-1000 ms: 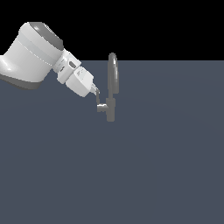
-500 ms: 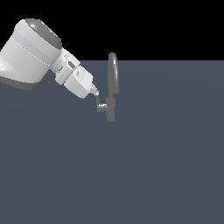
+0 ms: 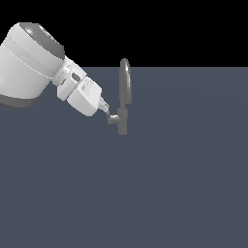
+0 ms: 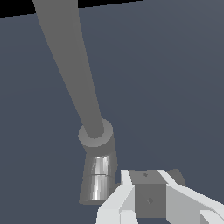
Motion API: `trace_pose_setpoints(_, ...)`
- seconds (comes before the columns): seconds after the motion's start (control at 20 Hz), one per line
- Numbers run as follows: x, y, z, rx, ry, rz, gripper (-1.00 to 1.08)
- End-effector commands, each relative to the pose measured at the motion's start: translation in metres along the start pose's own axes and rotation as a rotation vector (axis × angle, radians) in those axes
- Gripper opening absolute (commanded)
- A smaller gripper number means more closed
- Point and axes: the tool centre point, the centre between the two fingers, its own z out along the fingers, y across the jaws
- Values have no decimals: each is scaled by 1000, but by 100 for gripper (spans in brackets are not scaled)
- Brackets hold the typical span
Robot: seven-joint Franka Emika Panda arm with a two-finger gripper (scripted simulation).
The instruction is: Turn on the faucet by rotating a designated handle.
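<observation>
We see the faucet (image 3: 123, 114) standing on the flat grey floor (image 3: 184, 184), a little left of centre in the exterior view. Its long axis is vertical: a short upright body, and above it a tall narrow arched spout (image 3: 125, 81) that we meet almost edge-on, so its loop reads as a thin oval. In the wrist view the spout (image 4: 70, 65) rises from the body's collar as a long tilted bar and is cut off by the frame, so we cannot see its tip.

The handle (image 3: 113, 117) sits on a short horizontal stub that leaves the body toward the exterior view's left, pointing at the arm (image 3: 34, 65). Its long axis lies roughly level. It is small and dark there, and we cannot make out its flat blade clearly.

Our gripper (image 3: 107, 111) comes in from the exterior view's left, angled downward, its tip right at the handle. In the wrist view the white fingers (image 4: 116, 203) stand on either side of a grey block, part of the fingertips; the handle passes behind the fingers, its end showing at their right, not gripped between them. The fingers' lower parts are cut off by the frame edge. The faucet body (image 4: 98, 175) stands just beside the fingers.
</observation>
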Motion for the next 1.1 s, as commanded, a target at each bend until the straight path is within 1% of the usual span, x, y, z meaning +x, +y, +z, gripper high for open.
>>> trace_pose_setpoints(0.0, -1, 2, 0, 0, 5, -5, -100)
trace_pose_setpoints(0.55, -30, 37, 41, -23, 8, -2, -100)
trace_pose_setpoints(0.6, -30, 37, 41, -23, 8, -2, -100)
trace_pose_setpoints(0.65, -27, 26, 24, 8, 4, -1, -100)
trace_pose_setpoints(1.05, -55, 28, 62, -15, 7, -2, -100)
